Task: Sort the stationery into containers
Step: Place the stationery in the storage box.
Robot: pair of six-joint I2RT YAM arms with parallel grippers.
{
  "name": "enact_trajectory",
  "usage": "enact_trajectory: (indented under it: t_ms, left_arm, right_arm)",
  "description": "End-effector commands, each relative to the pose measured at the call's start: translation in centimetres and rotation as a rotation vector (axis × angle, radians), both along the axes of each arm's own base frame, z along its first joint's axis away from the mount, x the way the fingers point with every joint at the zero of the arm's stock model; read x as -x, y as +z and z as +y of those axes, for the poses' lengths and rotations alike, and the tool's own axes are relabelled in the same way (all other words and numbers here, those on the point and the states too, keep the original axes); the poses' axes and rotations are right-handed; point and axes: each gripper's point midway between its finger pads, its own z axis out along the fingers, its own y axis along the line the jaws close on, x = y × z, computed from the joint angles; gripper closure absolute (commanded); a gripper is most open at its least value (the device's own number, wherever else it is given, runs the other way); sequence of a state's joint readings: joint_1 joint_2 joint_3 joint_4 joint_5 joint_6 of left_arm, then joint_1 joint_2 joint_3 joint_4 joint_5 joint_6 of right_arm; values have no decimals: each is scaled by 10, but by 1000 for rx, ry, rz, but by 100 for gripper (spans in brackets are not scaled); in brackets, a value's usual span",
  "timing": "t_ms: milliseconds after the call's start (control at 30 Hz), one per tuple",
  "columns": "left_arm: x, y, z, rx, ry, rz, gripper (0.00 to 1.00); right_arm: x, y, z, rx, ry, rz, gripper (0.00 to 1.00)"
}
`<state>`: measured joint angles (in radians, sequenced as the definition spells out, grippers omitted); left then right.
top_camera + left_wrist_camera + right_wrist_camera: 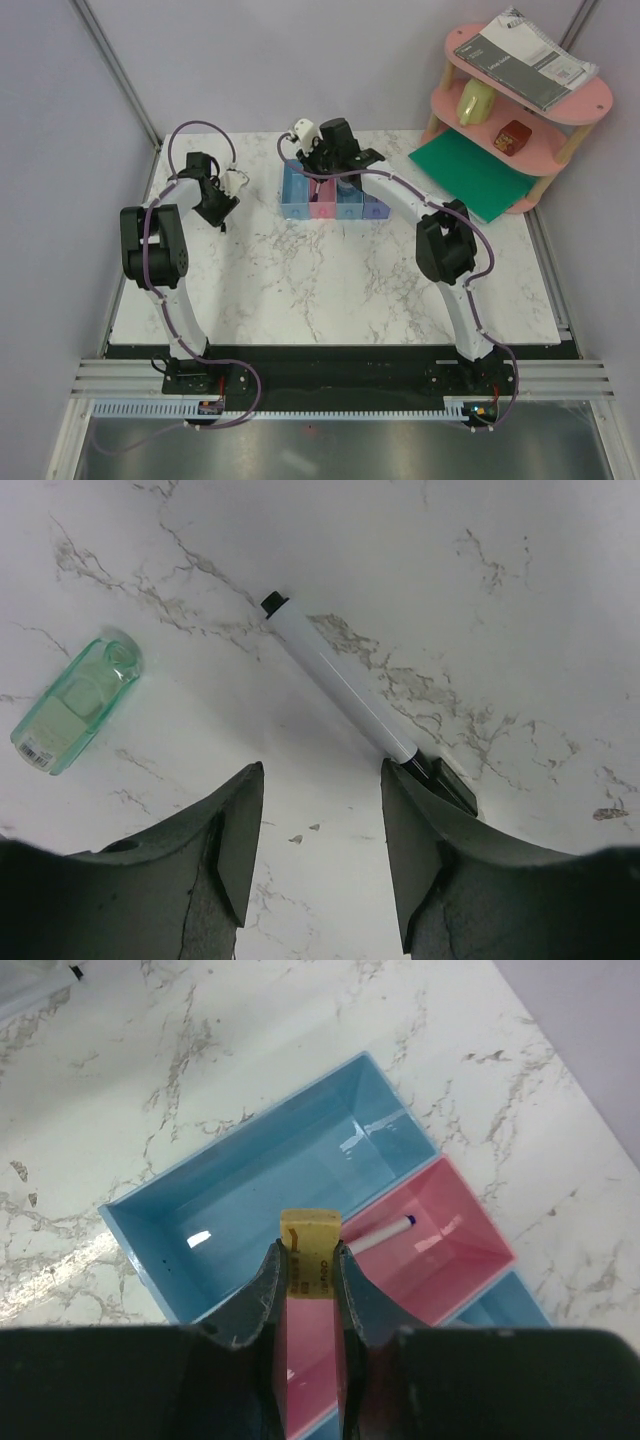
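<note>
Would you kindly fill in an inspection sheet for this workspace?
Surface: marble table, no spills seen.
Job's things: white marker and green clear case loose on table; pen in pink tray; light blue tray shows nothing inside.
Clutter: nothing seen.
Grippers: left gripper, jaws open by marker; right gripper, jaws shut on yellow piece.
Cables: purple cables looped along both arms.
Surroundings: pink shelf holding notebook; green mat at its base.

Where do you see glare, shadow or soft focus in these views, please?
Right wrist: glare spots in the blue tray and the pink tray; the right tool, shut on a yellow block, looks soft. Left wrist: the white pen casts a faint shadow; the open left tool is dark. Top view: evenly lit.
</note>
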<state>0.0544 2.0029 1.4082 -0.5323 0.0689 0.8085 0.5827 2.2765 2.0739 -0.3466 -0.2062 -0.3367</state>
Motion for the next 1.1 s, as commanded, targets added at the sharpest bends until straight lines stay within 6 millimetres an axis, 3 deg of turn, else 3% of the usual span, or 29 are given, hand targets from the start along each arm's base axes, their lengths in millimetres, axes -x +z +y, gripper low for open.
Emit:
enact_trajectory:
  t_ms: [0,133,267,567,667,700,800,900,1033,1067]
  left_arm:
    - [-12,15,-10,68,52,-28,43]
    - [-22,37,-19,129,79,-83,44]
    - [-23,47,-28,167,76,-101,45]
    - [0,12,-47,221,72,10,46]
    - [3,0,-49,219,80,39,48]
    - [3,-3,-48,215,82,45,48]
    - [4,-11,-46,206,89,63,53]
    - [6,-16,-46,204,95,75,58]
    - [10,-22,-44,200,103,92,65]
    - [10,-23,-45,201,102,95,71]
  right_arm:
    - [-7,6,22,-21,15,-64,79]
    - [-7,-5,28,-10,19,-61,80]
    - [-7,-16,33,-4,17,-55,80]
    - [-8,-28,38,6,20,-52,76]
    - [-9,-29,38,11,19,-59,69]
    - [-8,-29,39,12,22,-57,57]
    - [-4,-26,41,17,33,-67,40]
    - [-2,-16,41,24,29,-87,38]
    - [4,15,34,16,16,-128,36]
    - [4,20,29,28,2,-138,36]
